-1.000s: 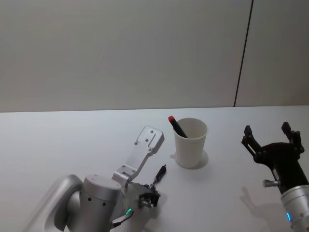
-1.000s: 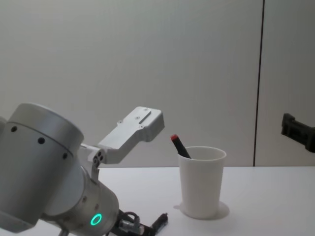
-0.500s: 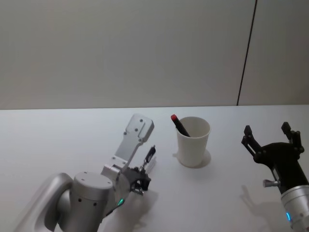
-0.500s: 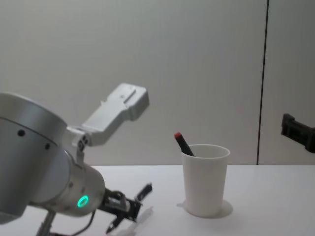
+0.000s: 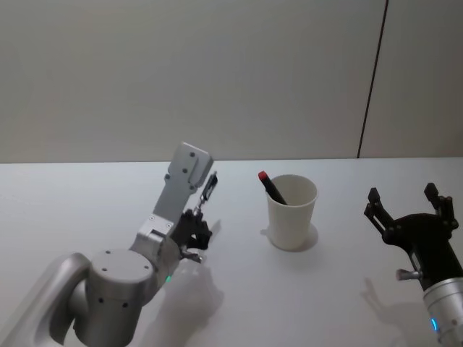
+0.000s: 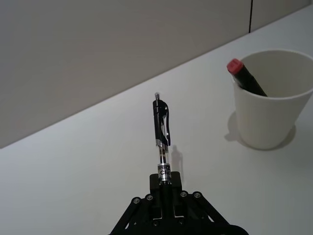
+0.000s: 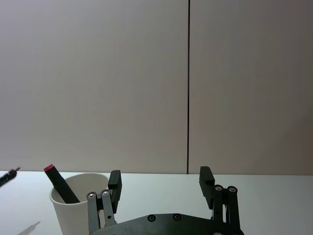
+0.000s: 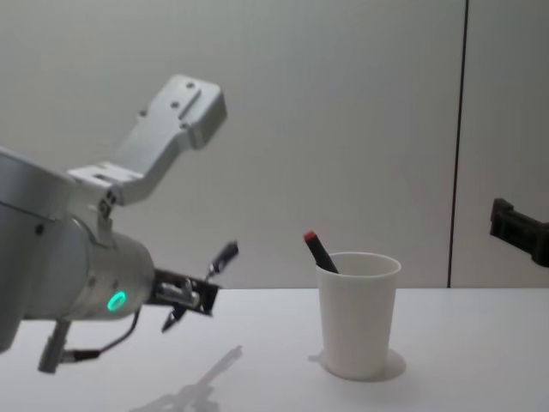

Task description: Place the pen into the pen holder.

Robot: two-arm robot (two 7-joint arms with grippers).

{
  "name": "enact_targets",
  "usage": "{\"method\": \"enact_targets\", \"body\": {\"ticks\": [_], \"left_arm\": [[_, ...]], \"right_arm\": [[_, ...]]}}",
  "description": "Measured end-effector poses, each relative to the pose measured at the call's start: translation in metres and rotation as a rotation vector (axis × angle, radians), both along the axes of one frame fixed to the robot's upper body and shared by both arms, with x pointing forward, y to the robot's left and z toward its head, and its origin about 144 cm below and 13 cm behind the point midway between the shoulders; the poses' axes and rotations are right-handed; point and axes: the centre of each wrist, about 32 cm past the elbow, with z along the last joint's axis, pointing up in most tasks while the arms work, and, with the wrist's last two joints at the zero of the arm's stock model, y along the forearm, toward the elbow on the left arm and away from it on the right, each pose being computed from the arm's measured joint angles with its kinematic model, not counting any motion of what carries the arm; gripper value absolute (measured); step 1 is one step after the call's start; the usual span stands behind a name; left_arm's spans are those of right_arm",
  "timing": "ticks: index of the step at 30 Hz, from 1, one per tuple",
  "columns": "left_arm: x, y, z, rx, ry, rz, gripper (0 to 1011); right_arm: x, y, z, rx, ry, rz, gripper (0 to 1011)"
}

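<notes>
A black click pen (image 5: 207,191) with a clear barrel is held in the air by my left gripper (image 5: 194,225), which is shut on its lower end. In the left wrist view the pen (image 6: 162,132) sticks out from the gripper, its clip end toward the wall. The pen holder, a white paper cup (image 5: 291,214), stands on the table to the right of the pen (image 8: 210,273) and apart from it. A red-tipped marker (image 5: 269,186) leans inside the cup (image 8: 358,316). My right gripper (image 5: 406,205) hovers open to the right of the cup.
The white table (image 5: 87,202) meets a grey wall close behind the cup. A dark vertical seam (image 5: 370,79) runs down the wall at the right. The left arm's silver wrist link (image 8: 163,133) rises above the held pen.
My left gripper has lifted the pen from near the table surface up into the air and swung it leftward. The cup, marker and right gripper have stayed put.
</notes>
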Motion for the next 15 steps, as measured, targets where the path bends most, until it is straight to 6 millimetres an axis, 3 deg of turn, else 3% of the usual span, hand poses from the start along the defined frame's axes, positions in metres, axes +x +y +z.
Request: {"method": "enact_targets", "body": {"ticks": [15], "left_arm": [[-0.004,0.018,-0.001,-0.016,-0.243,0.008,138]], "right_arm": [[0.000,0.000,0.000,0.000,0.000,0.000,1002]]}}
